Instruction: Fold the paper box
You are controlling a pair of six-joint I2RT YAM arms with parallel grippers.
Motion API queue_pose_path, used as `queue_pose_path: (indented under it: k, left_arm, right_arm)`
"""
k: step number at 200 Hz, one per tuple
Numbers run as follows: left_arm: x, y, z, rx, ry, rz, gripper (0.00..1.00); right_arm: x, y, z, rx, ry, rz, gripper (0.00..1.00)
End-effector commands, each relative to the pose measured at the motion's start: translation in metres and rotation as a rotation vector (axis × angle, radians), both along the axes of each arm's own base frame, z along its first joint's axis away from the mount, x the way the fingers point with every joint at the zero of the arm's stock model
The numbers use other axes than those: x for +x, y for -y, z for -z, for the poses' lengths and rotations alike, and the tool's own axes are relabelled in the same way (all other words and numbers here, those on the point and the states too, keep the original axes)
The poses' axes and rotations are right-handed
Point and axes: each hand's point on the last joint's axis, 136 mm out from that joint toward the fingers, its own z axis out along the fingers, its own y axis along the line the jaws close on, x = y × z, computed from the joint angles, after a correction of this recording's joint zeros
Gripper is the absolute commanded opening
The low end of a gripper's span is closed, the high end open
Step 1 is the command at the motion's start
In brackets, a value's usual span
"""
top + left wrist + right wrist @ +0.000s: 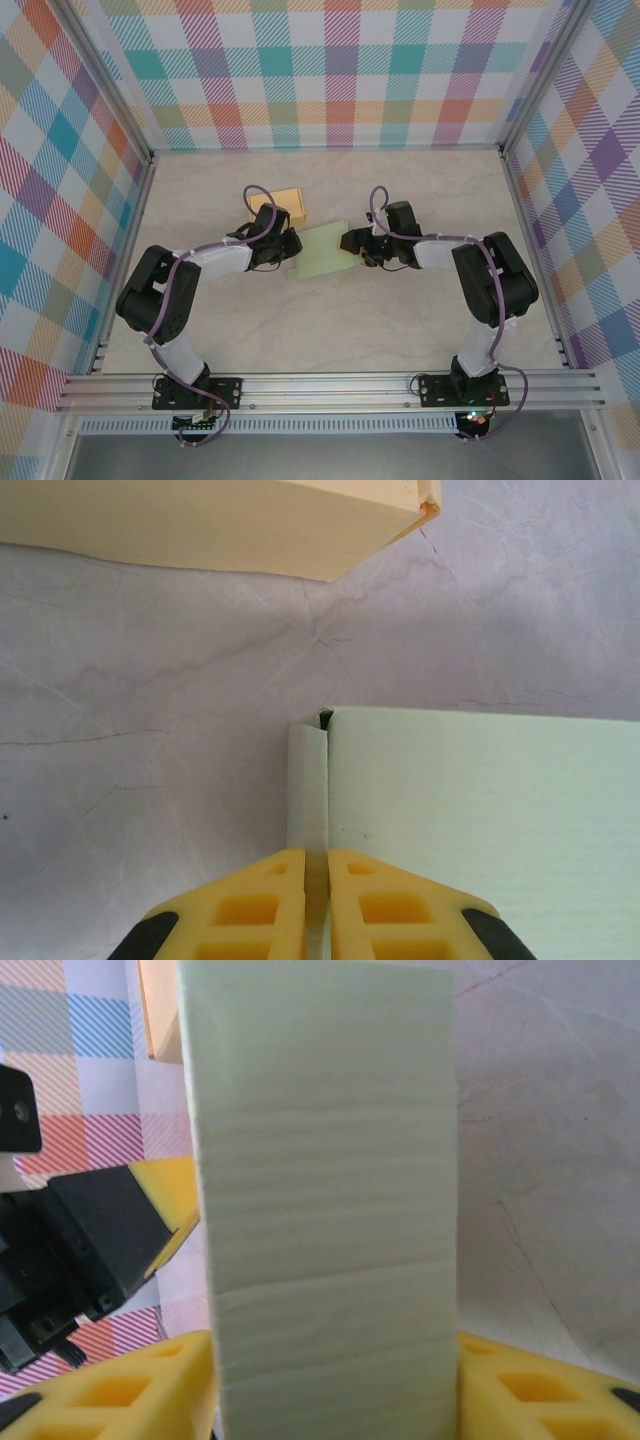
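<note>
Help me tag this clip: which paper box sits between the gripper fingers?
The pale green box, between the arms: the left gripper pinches its edge flap, the right gripper straddles a panel. The tan box lies apart, behind.

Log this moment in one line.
left gripper: shut on green paper box flap | right gripper: straddling box panel | fold: not done

I log the left arm (165,300) and right arm (495,275): black joint housings, white link shells, purple cables (205,248) looped alongside. Black base plates (225,388). Fingers (250,910) yellow, moulded with rectangular pockets, black behind.
</note>
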Motion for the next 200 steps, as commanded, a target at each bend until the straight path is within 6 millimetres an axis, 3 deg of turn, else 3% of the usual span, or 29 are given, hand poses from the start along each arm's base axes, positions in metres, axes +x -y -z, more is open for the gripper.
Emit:
queue_pose_path:
  k: [1, 26, 48, 81, 110, 123, 176, 200]
  left_arm:
    - [-0.022, -0.014, 0.017, 0.039, -0.088, 0.000, 0.13]
    - [-0.021, -0.016, -0.001, 0.036, -0.043, 0.001, 0.18]
    - [-0.020, -0.020, -0.024, 0.034, 0.031, -0.001, 0.30]
    - [-0.022, -0.027, -0.073, 0.035, 0.249, 0.040, 0.67]
    - [-0.041, -0.024, -0.123, 0.045, 0.626, 0.180, 0.78]
    - [-0.058, -0.019, -0.139, 0.068, 0.788, 0.274, 0.99]
    - [-0.124, 0.011, -0.150, 0.332, 1.159, 0.686, 1.00]
    - [-0.143, 0.022, -0.132, 0.486, 1.219, 0.871, 1.00]
  right_arm:
    - [-0.002, -0.001, -0.011, 0.038, 0.014, -0.010, 0.49]
    - [-0.002, 0.004, -0.014, 0.035, -0.014, 0.012, 0.43]
    - [-0.004, 0.008, -0.020, 0.039, -0.035, 0.029, 0.42]
    - [-0.010, 0.015, -0.036, 0.076, -0.087, 0.053, 0.42]
    - [-0.022, 0.024, -0.049, 0.096, -0.164, 0.069, 0.41]
    - [-0.029, 0.026, -0.055, 0.109, -0.195, 0.071, 0.41]
    - [-0.057, 0.033, -0.079, 0.125, -0.284, 0.048, 0.42]
    - [-0.067, 0.035, -0.086, 0.128, -0.313, 0.040, 0.43]
